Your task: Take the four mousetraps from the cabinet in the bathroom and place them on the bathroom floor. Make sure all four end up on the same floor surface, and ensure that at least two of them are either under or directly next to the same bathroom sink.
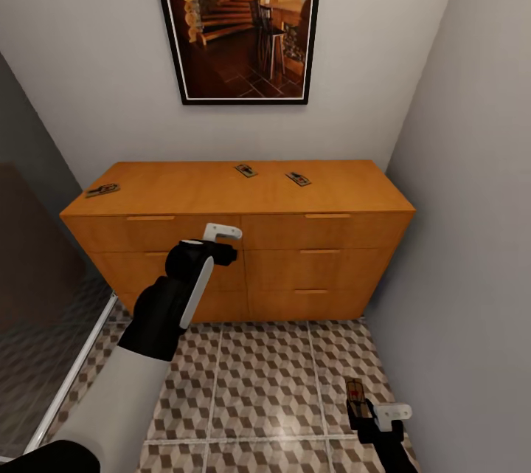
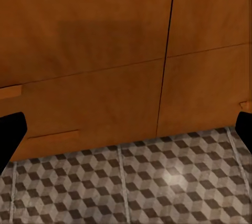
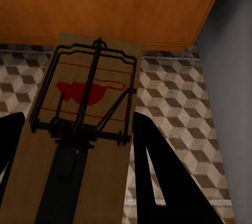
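Three mousetraps lie on top of the orange-brown cabinet (image 1: 221, 196): one at its left end (image 1: 102, 190), one near the back middle (image 1: 245, 170) and one to its right (image 1: 298, 178). My left gripper (image 1: 228, 243) hovers open in front of the upper drawer fronts (image 2: 105, 51), its dark fingertips (image 2: 10, 135) spread wide with nothing between them. Low at the right, my right gripper (image 1: 372, 412) is shut on another mousetrap (image 1: 355, 392), held above the cube-patterned bathroom floor (image 1: 265, 377). Its tan board with a red spot (image 3: 89, 90) sits between the black fingers (image 3: 157, 177). No sink is in sight.
A framed picture (image 1: 240, 15) hangs above the cabinet. A grey wall (image 1: 472, 237) runs close along the right. A glass panel with a white rail (image 1: 74, 370) borders the floor on the left. Open floor lies between the cabinet and me.
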You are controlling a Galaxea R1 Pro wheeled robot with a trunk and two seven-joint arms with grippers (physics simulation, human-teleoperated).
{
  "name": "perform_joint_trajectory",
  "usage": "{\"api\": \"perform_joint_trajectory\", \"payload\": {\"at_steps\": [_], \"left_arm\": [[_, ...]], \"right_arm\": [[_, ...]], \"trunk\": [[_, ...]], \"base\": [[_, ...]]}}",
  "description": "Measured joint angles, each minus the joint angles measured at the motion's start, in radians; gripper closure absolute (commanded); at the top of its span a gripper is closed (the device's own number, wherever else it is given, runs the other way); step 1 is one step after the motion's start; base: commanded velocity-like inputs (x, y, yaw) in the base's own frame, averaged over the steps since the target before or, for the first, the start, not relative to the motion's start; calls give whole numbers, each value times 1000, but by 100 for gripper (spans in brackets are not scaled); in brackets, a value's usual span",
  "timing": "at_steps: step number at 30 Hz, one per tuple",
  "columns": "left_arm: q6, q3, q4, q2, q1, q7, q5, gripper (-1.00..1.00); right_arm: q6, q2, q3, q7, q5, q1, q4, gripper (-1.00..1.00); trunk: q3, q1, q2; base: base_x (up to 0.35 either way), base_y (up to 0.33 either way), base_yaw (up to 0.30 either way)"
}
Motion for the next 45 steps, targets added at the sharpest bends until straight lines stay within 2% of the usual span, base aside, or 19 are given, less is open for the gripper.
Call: {"api": "perform_joint_trajectory", "payload": {"at_steps": [7, 11, 17, 19, 25, 28, 31, 36, 45], "left_arm": [[0, 2, 0, -8, -8, -1, 11, -100], [0, 3, 47, -9, -75, 0, 13, -100], [-1, 8, 275, -10, -258, 4, 12, -100], [-1, 8, 325, -10, -300, 4, 13, -100], [-2, 11, 563, -10, -530, 7, 11, -100], [-3, 12, 642, -10, -613, 7, 13, -100], [-3, 16, 693, -9, -669, 8, 15, -100], [-3, 51, 724, -9, -703, 8, 16, -100], [1, 68, 763, -8, -710, 5, 18, -100]], "right_arm": [[0, 3, 0, 0, 0, 0, 0, 100], [0, 4, 0, 0, 0, 0, 0, 100], [0, 4, 0, 0, 0, 0, 0, 100], [0, 4, 0, 0, 0, 0, 0, 100], [4, 7, 0, 0, 0, 0, 0, 100], [9, 10, 0, 0, 0, 0, 0, 100], [11, 11, 0, 0, 0, 0, 0, 100], [12, 11, 0, 0, 0, 0, 0, 100], [12, 12, 0, 0, 0, 0, 0, 100]], "trunk": [[0, 0, 0], [0, 0, 0], [0, 0, 0], [0, 0, 0], [0, 0, 0], [0, 0, 0], [0, 0, 0], [0, 0, 0], [0, 0, 0]], "base": [[0, 0, 0], [0, 0, 0], [0, 0, 0], [0, 0, 0], [0, 0, 0], [0, 0, 0], [0, 0, 0], [0, 0, 0], [0, 0, 0]]}}
